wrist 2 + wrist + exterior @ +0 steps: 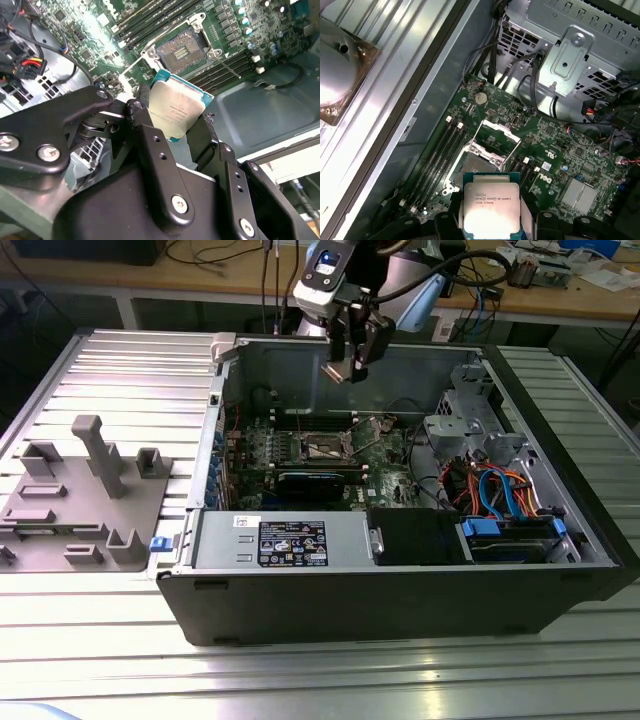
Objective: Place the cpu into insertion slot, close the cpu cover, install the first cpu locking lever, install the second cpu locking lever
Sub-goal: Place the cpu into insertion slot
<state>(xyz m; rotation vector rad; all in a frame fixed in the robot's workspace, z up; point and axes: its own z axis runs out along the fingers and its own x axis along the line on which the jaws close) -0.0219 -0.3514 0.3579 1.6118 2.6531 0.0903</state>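
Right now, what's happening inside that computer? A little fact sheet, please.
Holder: pincer, shut on the cpu
Chip position: in the air above the green board, touching nothing else
Slot: insertion slot empty, contacts bare
Cover: cpu cover stands raised, open
Setting: open computer case on a ribbed metal table
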